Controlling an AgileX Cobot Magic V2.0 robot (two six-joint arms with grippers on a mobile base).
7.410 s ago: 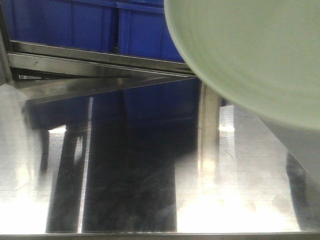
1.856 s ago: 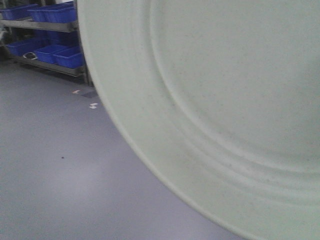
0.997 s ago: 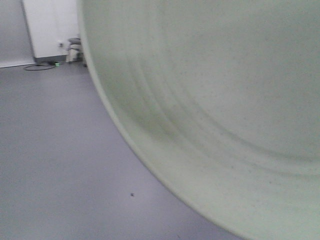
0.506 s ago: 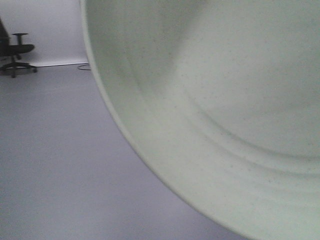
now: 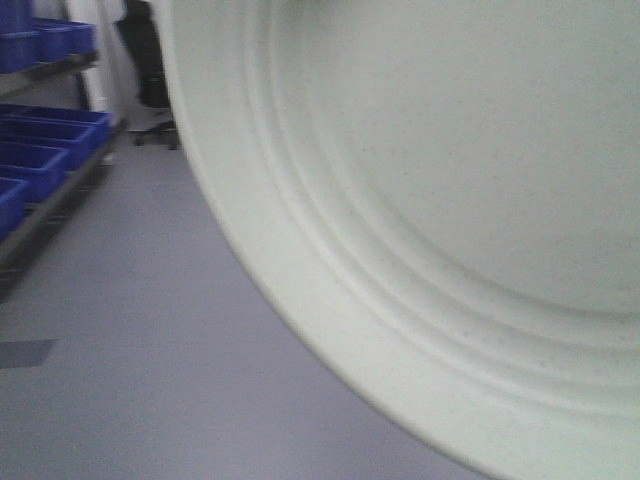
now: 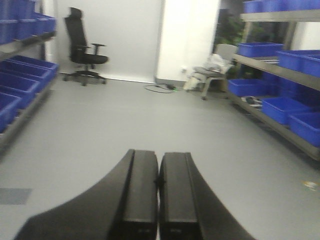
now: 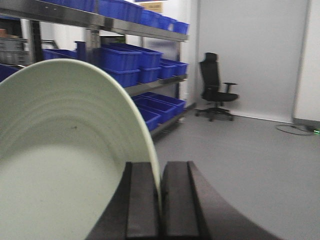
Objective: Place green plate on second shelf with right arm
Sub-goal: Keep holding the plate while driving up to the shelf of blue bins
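Observation:
The green plate point(image 5: 450, 200) fills most of the front view, pale sage with concentric ridges and faint speckles, held on edge close to the camera. In the right wrist view the plate point(image 7: 60, 150) stands upright at the left, and my right gripper point(image 7: 160, 172) is shut on its rim, one black finger on each face. My left gripper point(image 6: 158, 165) is shut with nothing between its fingers, hanging above the grey floor. A metal shelf rack point(image 7: 95, 22) with several levels stands at the left of the right wrist view.
Blue bins point(image 7: 127, 57) fill the rack's levels; more blue bins point(image 5: 35, 160) line the left of the front view and both sides point(image 6: 287, 107) of the left wrist view. A black office chair point(image 7: 215, 85) stands by the far white wall. A grey chair point(image 6: 212, 70) is further right.
The scene behind the plate has swung: blue bins on a rack now stand at the left. The plate stays in the same grip close to the camera.

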